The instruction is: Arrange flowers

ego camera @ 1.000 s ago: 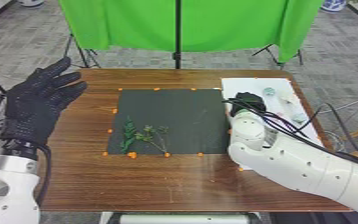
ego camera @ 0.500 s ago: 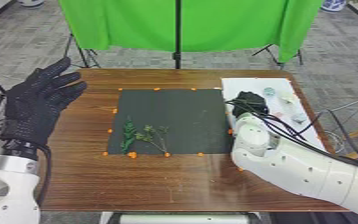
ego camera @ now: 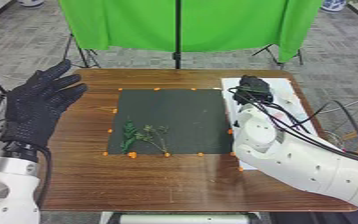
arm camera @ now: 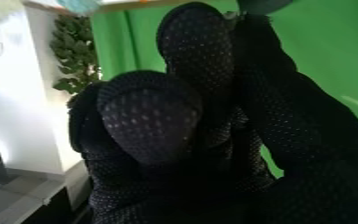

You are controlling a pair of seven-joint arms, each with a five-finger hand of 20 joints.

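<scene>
Head view: dark mat (ego camera: 189, 107) at the middle of the brown table (ego camera: 140, 185), two green pieces on it. Leafy sprig (ego camera: 127, 139) towards the mat's 8 o'clock, its long axis near 12–6; thin branching stem (ego camera: 160, 140) beside it, towards 7. White board (ego camera: 231, 82) towards the table's 2 to 3 o'clock, with pale flowers (ego camera: 288, 99) near its outer edge. Right hand (ego camera: 254, 89) over the board, about 1 o'clock from the table's centre; cannot tell whether it grips anything. Left hand (ego camera: 40, 102) off towards 9–10, released, fingers spread and straight, holding nothing. Handling, by judgement: everything very light. Blooms soft and easily crushed, so better taken by the stem just below the head, with a light pinch. Thin stem likely springy, its side twigs apt to snag on glove fabric; best lifted near its bare 6 o'clock end. Leafy sprig floppier, safest held low on its stalk. Slipping less likely than squashing. Hard to make out: the stretch of board under the right hand and arm is covered; flower shapes and stems there uncertain. Right wrist view: teal bloom (arm camera: 79, 4) cut off by the frame's edge; dark shape (arm camera: 264, 4) by the glove, also cut off, nature unclear.
</scene>
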